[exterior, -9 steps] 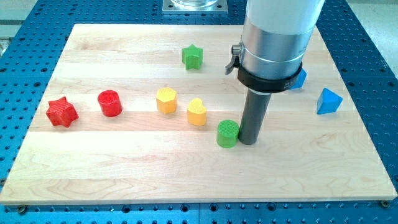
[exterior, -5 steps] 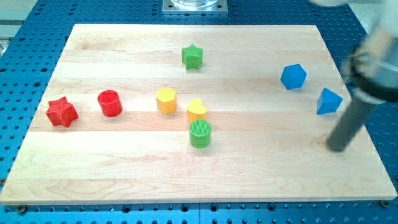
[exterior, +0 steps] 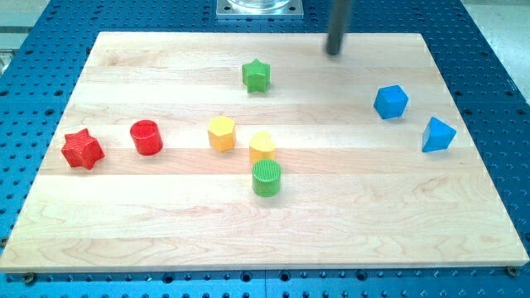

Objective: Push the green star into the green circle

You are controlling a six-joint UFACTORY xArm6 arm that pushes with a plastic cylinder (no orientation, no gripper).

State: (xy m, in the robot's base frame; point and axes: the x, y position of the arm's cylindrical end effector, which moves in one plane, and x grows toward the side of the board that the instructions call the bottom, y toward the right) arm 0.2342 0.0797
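Observation:
The green star (exterior: 256, 75) sits near the view's top, a little left of centre. The green circle (exterior: 267, 178), a short cylinder, stands below centre, touching the yellow heart (exterior: 262, 146) just above it. My tip (exterior: 334, 52) is at the view's top, to the right of the green star and well apart from it. The rod is blurred and runs out of the frame at the top.
A yellow hexagon (exterior: 221, 132) lies left of the heart. A red cylinder (exterior: 146, 136) and a red star (exterior: 82, 149) are at the left. Two blue blocks (exterior: 390, 102) (exterior: 437, 134) are at the right. The wooden board (exterior: 265, 240) rests on a blue perforated table.
My tip pushed the green circle left against the yellow heart, swung out to the board's right edge, and now stands at the top, right of the green star.

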